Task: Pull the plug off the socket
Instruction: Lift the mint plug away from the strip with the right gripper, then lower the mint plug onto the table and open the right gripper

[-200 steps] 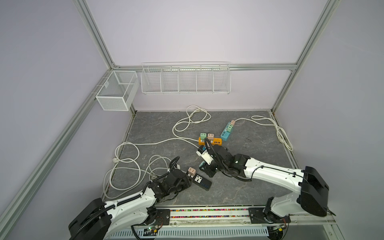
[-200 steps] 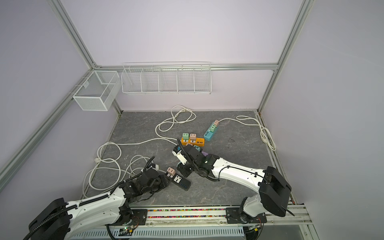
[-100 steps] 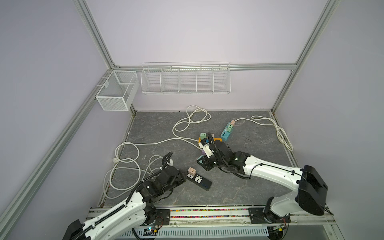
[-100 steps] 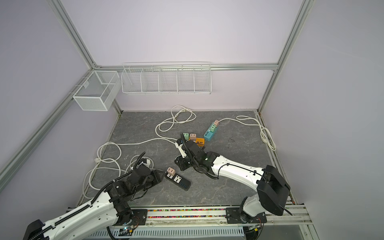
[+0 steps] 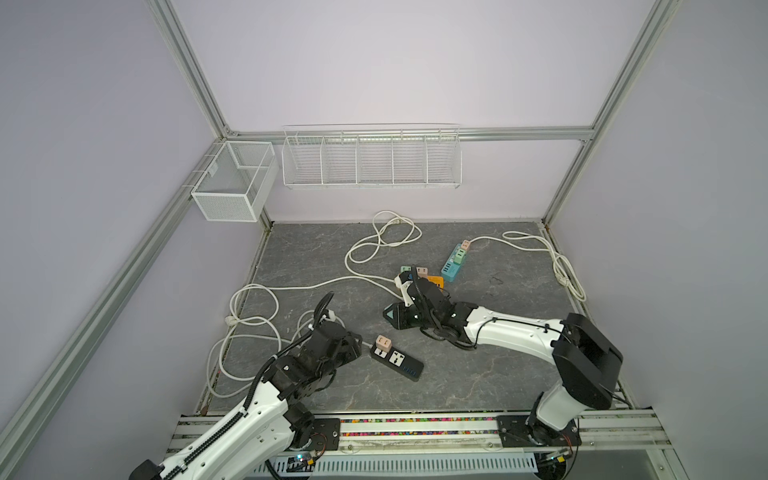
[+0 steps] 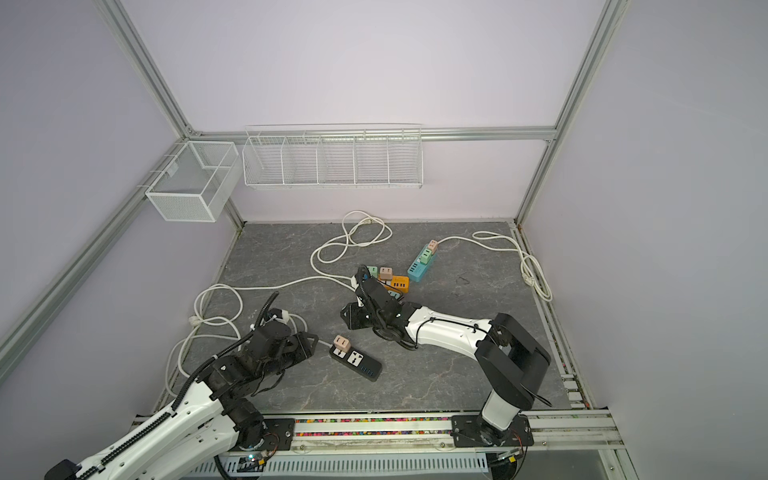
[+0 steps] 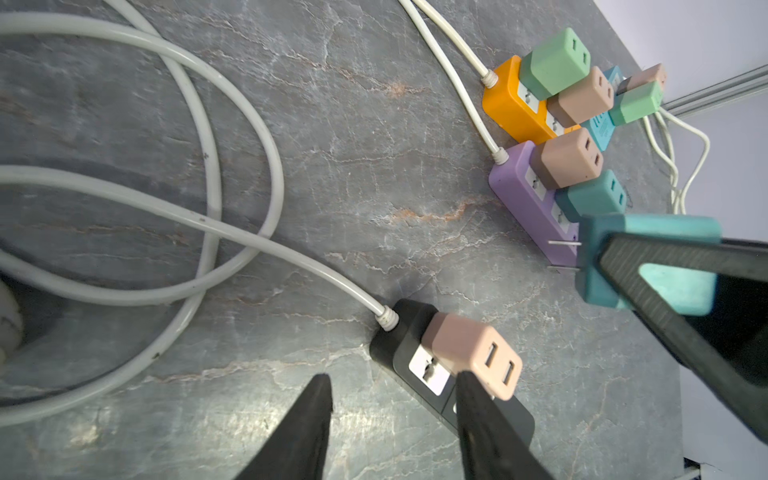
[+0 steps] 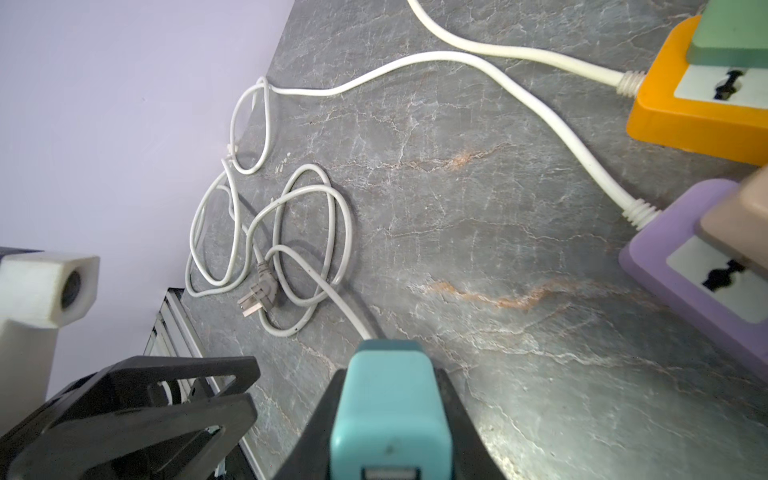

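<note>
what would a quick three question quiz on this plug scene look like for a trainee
1. True or false: the teal plug between the jaws of the right gripper is clear of every socket.
2. What colour is the power strip carrying the pink plug beside the left gripper? A black, B orange, C purple.
3. Fill in: in the left wrist view, the purple strip has ___ plugs seated in it.
Key: 1 true; 2 A; 3 two.

The left gripper (image 7: pixel 392 415) gapes beside the pink plug (image 7: pixel 473 357) in the black strip (image 7: pixel 401 332); the right gripper (image 7: pixel 606 255) seemingly clamps a teal plug (image 7: pixel 648 226).
</note>
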Robot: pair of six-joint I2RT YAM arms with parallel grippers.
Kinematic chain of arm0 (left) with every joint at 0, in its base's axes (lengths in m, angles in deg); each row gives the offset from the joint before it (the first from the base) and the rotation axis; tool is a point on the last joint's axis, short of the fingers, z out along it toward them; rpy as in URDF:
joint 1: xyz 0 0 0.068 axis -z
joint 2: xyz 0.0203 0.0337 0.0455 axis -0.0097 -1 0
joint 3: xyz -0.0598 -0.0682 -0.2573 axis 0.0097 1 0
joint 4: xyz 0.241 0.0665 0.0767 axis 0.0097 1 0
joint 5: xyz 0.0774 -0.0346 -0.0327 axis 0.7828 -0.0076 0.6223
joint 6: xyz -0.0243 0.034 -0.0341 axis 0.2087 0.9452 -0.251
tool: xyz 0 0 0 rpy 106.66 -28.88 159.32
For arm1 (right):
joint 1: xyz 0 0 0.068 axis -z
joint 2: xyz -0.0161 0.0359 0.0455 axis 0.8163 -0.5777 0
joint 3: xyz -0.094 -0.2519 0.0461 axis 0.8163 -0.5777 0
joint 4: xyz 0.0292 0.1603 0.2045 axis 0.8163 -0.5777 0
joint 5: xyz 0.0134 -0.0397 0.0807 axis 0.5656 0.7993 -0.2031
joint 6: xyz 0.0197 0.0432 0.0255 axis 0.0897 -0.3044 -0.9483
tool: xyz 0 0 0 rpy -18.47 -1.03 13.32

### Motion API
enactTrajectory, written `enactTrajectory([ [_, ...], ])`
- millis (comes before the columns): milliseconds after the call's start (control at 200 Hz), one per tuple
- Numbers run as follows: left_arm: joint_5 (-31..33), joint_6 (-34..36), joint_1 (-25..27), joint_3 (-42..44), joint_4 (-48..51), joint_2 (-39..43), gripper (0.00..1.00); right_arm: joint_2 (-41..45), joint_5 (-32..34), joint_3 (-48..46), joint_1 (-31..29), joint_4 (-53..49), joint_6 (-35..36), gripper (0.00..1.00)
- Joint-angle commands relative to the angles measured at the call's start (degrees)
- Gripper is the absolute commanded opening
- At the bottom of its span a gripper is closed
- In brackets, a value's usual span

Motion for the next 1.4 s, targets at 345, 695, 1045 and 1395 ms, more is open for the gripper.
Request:
enactTrajectory([
  [345, -2.1, 6.6, -7.1, -3.1, 0.4, -0.2, 0.55, -13.8, -2.1, 8.6, -0.6, 7.7, -6.3, 0.08],
  [695, -1.9, 6.5, -8.6, -3.8, 0.6, 0.0, 0.63, -24.3, -2.4, 17.2, -0.8, 8.6, -7.1, 0.11],
  [1045, -2.3, 4.4, -8.6, -3.6, -0.1, -0.3, 0.68, -29.0, -2.0, 19.9, -0.8, 9.6, -6.3, 0.15],
  [1395, -3.2, 3.1, -8.6, -2.9, -1.5, 0.4, 0.70, -30.9, -1.8, 20.3, -0.5, 8.6, -5.2, 0.23],
])
